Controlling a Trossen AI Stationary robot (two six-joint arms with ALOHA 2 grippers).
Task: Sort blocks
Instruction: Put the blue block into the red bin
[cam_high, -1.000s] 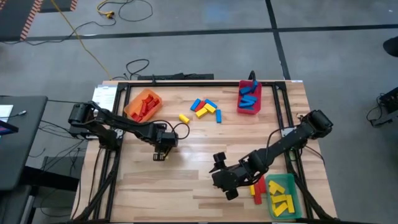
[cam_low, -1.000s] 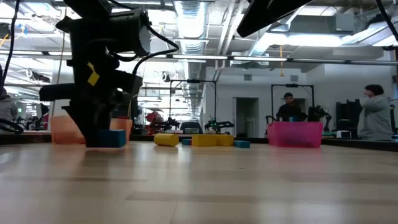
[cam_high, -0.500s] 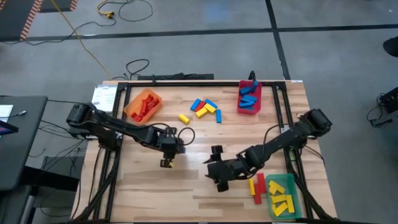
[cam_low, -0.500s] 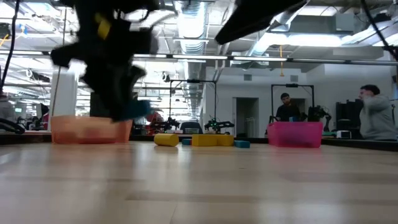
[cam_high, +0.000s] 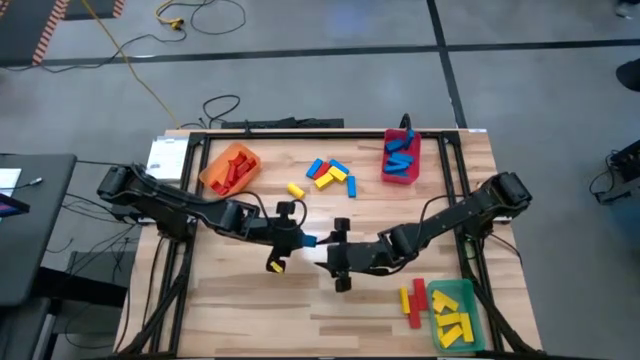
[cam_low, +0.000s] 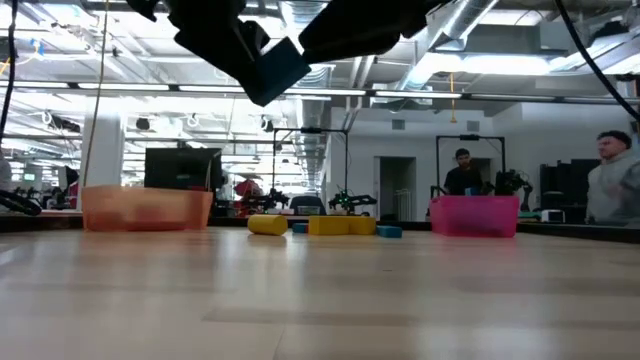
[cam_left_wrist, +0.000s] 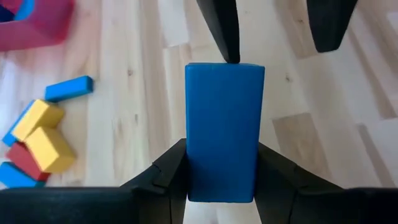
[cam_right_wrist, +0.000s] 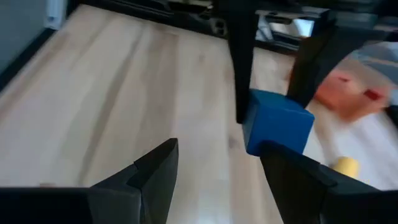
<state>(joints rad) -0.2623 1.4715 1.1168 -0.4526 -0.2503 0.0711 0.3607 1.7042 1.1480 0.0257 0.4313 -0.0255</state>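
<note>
My left gripper (cam_high: 300, 240) is over the table's middle, shut on a blue block (cam_left_wrist: 224, 130) that is off the table. My right gripper (cam_high: 331, 256) faces it from the table's right, open; in the right wrist view the blue block (cam_right_wrist: 277, 127) hangs just beyond my right gripper (cam_right_wrist: 217, 162), and I see no touch. Loose red, blue and yellow blocks (cam_high: 330, 174) lie on the wood farther back, with one yellow block (cam_high: 296, 190) apart from them. My left gripper pinches the blue block by its two long sides (cam_left_wrist: 194, 177), near the end that is toward the wrist. The fingers slant down toward the table's right and lie along the block. The block is lifted clear and sticks out past the fingertips toward my right gripper.
An orange bin (cam_high: 230, 168) with red blocks stands at the back left. A pink bin (cam_high: 400, 160) with blue blocks is at the back right, and a green bin (cam_high: 453, 315) with yellow blocks is at the near right. Red and yellow blocks (cam_high: 410, 300) lie beside the green bin.
My left gripper has risen from the table with the blue block and gone toward the table's right, tipping from pointing down to a slant. The block is now lifted clear. My right gripper has gone toward the table's left, nearer the block, still open.
</note>
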